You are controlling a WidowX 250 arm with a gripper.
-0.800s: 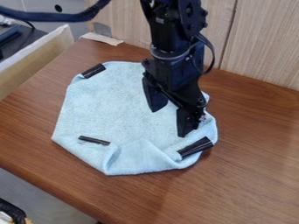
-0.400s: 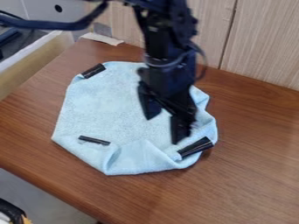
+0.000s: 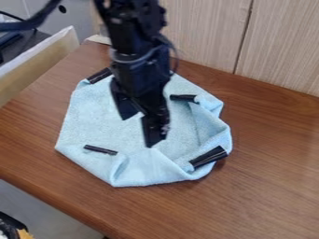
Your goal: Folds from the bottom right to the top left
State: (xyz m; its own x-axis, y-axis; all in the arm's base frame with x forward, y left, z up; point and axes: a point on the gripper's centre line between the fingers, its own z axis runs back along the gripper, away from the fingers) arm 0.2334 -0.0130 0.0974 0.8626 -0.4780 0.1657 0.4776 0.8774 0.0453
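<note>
Light-blue towelling cloth [image 3: 93,121], one. Laid on the brown wooden tabletop [image 3: 268,172], edges partly turned inward, with loose creases along its lower and right sides. Spread broad enough, it seems, to leave the lower-left fold to be made.

Black strips, four, at the cloth's turned-in corners; likely there as markers or grips for the jaws. Upper-left strip [image 3: 100,75]: on the cloth's rim. Upper-right strip [image 3: 183,98]: inside the cloth's edge, on a corner turned inward. Lower-left strip [image 3: 100,150]: flat, just inside the cloth's lower-left edge. Lower-right strip [image 3: 208,158]: on the cloth's bunched lower-right corner, slanting upward to the right; the corner looks already turned in.

Black two-finger gripper [image 3: 138,131], one. Hangs over the middle of the cloth, pointing down at a slant. Jaws parted, released, no fabric seen between them; whether a tip touches the cloth cannot be told. So placed, it is between the strips, holding none.

Step, as judged: lining up, lower-left fold outstanding. Next wants a pinch on the lower-left strip. Risk: a pinch there could slip or drag the whole cloth.
</note>
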